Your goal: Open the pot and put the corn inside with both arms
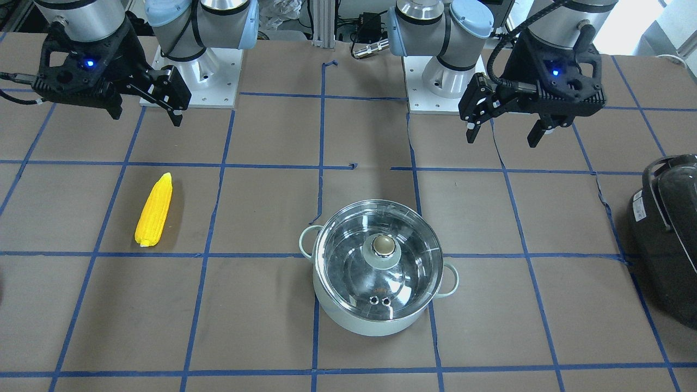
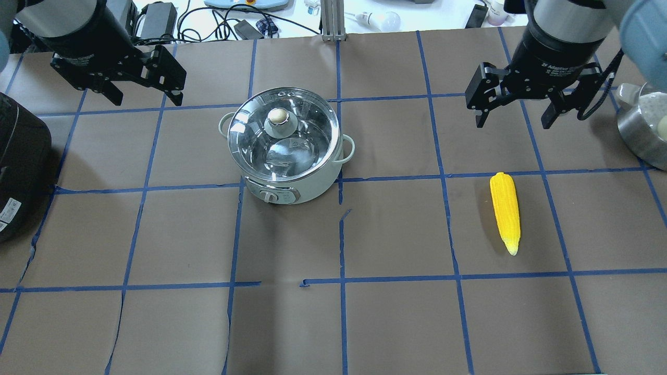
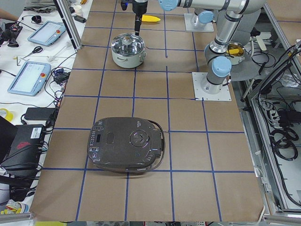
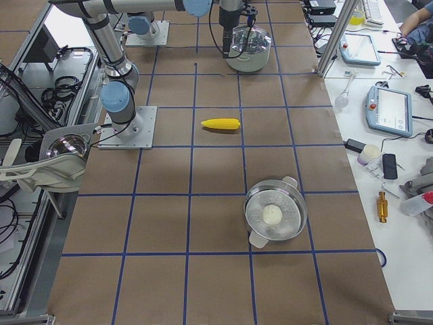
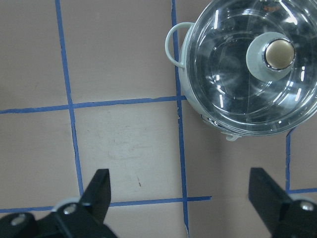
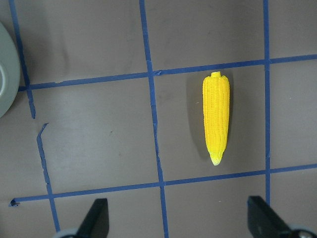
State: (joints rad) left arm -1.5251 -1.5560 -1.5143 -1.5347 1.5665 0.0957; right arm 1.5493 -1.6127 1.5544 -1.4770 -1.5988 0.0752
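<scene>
The pale mint-green pot [image 2: 307,190] stands on the brown table with its glass lid [image 2: 297,148] on, the knob [image 2: 278,116] on top. It also shows in the front view [image 1: 354,321] and the left wrist view [image 5: 190,99]. The yellow corn [image 2: 505,208] lies flat on the table to the robot's right, also in the front view [image 1: 154,218] and the right wrist view [image 6: 216,119]. My left gripper [image 2: 147,98] is open and empty, above the table to the left of the pot. My right gripper [image 2: 513,122] is open and empty, above the table just beyond the corn.
A large black appliance [image 2: 21,156] sits at the table's left end. A steel pot [image 2: 643,135] with something white inside stands at the far right. Blue tape lines grid the table. Cables and devices lie beyond the far edge.
</scene>
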